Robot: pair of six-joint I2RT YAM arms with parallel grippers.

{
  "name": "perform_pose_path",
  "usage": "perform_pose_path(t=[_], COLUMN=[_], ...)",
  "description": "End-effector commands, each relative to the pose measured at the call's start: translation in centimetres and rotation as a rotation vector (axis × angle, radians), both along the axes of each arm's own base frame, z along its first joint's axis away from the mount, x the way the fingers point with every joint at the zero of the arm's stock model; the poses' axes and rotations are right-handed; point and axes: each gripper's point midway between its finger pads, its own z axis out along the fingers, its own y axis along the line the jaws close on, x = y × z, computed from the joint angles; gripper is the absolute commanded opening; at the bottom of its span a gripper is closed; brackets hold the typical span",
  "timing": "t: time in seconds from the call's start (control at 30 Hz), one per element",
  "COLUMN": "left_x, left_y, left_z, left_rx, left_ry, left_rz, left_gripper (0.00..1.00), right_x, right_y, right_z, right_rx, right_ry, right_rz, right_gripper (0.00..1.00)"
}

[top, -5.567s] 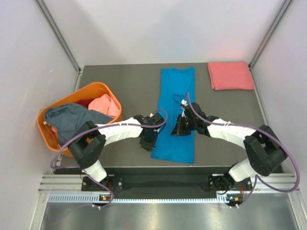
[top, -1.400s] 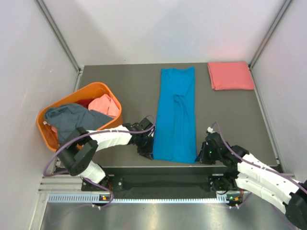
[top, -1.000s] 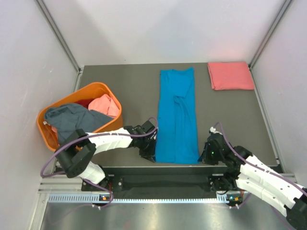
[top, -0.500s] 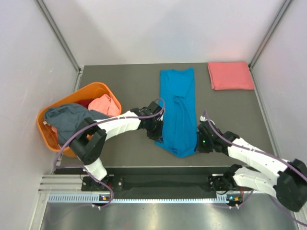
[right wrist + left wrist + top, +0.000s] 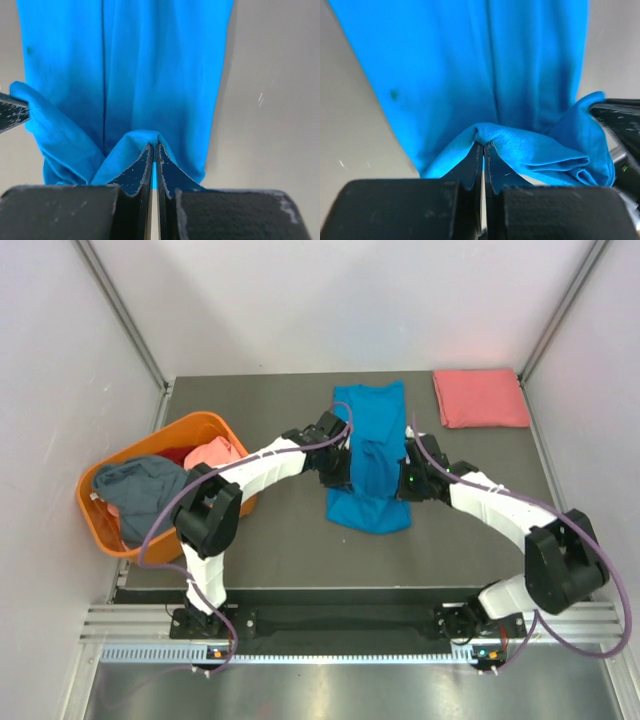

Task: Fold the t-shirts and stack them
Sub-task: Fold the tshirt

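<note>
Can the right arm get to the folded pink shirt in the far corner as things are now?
Probably not yet. Nothing lies between the right gripper and the pink shirt, but the gripper is shut on the blue shirt and must let go first.

- Blue shirt [image 5: 369, 455]: long narrow strip, near end raised and doubled back; right of basket [image 5: 185, 424].
- Pink shirt [image 5: 481, 398]: folded rectangle, flat; far right of basket.
- Grey-blue shirt [image 5: 140, 490], salmon shirt [image 5: 215, 455]: crumpled, inside basket.

Orange basket [image 5: 203, 421] on grey table [image 5: 280, 540]
</note>
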Motion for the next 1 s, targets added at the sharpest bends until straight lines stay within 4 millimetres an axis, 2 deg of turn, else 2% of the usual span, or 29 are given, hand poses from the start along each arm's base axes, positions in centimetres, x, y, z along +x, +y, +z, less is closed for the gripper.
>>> perform_pose_path(t=[0.0,0.03,0.07,0.1,0.13,0.17,0.23,0.3,0.33,0.37,0.43,0.47,0.63,0.8,0.97], left_x=[3.4,4.6,5.2,5.7,6.9,7.5,9.1,10.6,11.5,12.1,13.4,13.9,15.8,17.0,18.0], left_y=[-0.4,-0.3,-0.3,-0.2,-0.3,-0.2,-0.1,0.0,0.3,0.3,0.7,0.5,1.2,1.5,1.0], left_z=[1.7,2.3,1.7,1.7,2.2,1.6,2.1,2.1,2.1,2.4,2.9,3.1,3.2,2.0,1.2], left_rx=[-0.021,-0.033,-0.031,-0.034,-0.059,-0.055,-0.085,-0.102,-0.122,-0.140,-0.166,-0.187,-0.194,-0.196,-0.202], left_ry=[-0.072,-0.091,-0.084,-0.088,-0.112,-0.114,-0.141,-0.166,-0.167,-0.178,-0.195,-0.207,-0.240,-0.227,-0.215], left_rz=[0.017,0.032,0.035,0.031,0.035,0.034,0.038,0.055,0.063,0.066,0.078,0.069,0.061,0.085,0.072], left_gripper=[0.00,0.00,0.00,0.00,0.00,0.00,0.00,0.00,0.00,0.00,0.00,0.00,0.00,0.00,0.00], right_x=[4.7,5.3,5.9,7.0,7.5,8.7,9.9,11.6,12.0,13.2,13.9,14.8,16.4,17.7,19.0], right_y=[0.2,0.0,0.0,0.0,0.1,0.3,0.4,0.6,0.6,0.8,0.4,0.5,-0.5,-1.5,-2.4], right_z=[3.1,2.4,2.3,3.1,2.1,2.8,2.0,2.9,2.1,3.0,2.3,3.1,2.5,2.3,2.1], right_rx=[0.019,0.006,-0.002,0.003,-0.008,-0.011,-0.030,-0.029,-0.040,-0.038,-0.063,-0.067,-0.091,-0.095,-0.096], right_ry=[-0.121,-0.105,-0.103,-0.121,-0.099,-0.123,-0.109,-0.130,-0.111,-0.136,-0.111,-0.131,-0.104,-0.085,-0.077], right_rz=[0.003,0.002,0.005,0.001,0.008,0.017,0.019,0.012,0.011,0.011,0.004,0.002,-0.017,-0.030,-0.038], right_gripper=[0.00,0.00,0.00,0.00,0.00,0.00,0.00,0.00,0.00,0.00,0.00,0.00,0.00,0.00,0.00])
